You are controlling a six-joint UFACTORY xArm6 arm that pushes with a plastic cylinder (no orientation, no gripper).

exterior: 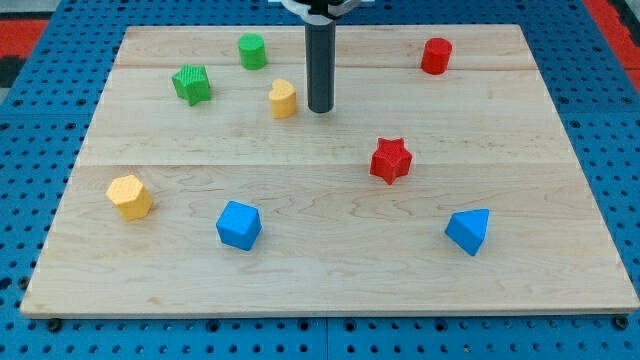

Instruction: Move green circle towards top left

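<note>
My tip (pixel 320 108) is resting on the wooden board (pixel 330 270) in the upper middle of the frame, just right of a yellow block (pixel 283 99) whose shape is looking rounded on one side, with a narrow gap showing between them. The arm is ending in a bare dark rod, so there is nothing to open or close and it is holding nothing. The green circle (pixel 252 51) is sitting near the board's top edge, up and to the left of my tip, beyond the yellow block. A green star (pixel 192 84) is lying left of it and a little lower. A red cylinder (pixel 436 56) is standing in the upper right, a red star (pixel 391 160) is sitting right of centre, a yellow hexagon (pixel 130 196) is lying at lower left, a blue block (pixel 239 225) is sitting near the bottom, and a blue triangle (pixel 469 231) is lying at lower right
</note>
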